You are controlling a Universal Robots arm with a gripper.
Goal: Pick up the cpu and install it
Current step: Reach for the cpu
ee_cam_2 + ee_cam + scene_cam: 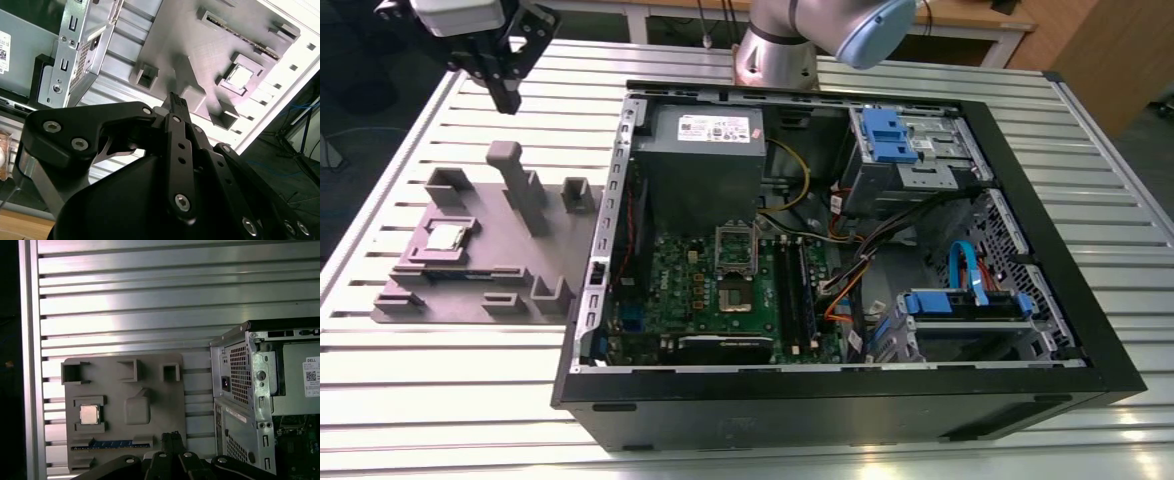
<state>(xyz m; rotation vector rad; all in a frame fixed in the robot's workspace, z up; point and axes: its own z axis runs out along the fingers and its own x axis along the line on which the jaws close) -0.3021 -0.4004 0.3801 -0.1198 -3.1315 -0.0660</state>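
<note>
In the exterior view, the cpu (447, 237) was a small flat square chip with a silver-grey metal top and a thin pale rim. It lay in a square recess of the mauve-grey plastic tray (467, 290), on the slatted metal table (454, 400) to the exterior view's left of the open computer case (854, 400). The gripper (504, 100) hung high beyond the tray, pointing down, well apart from the chip.

In the second wrist view, the cpu (240, 76) sat level, framed by low raised blocks of the tray (200, 45). The gripper (175, 97) was closed with nothing in its grasp (its black tips met).

In the first wrist view, the cpu (89, 414) shone pale against the tray (150, 385). The gripper (172, 436) hovered above the tray's edge, clear of the chip.
</note>
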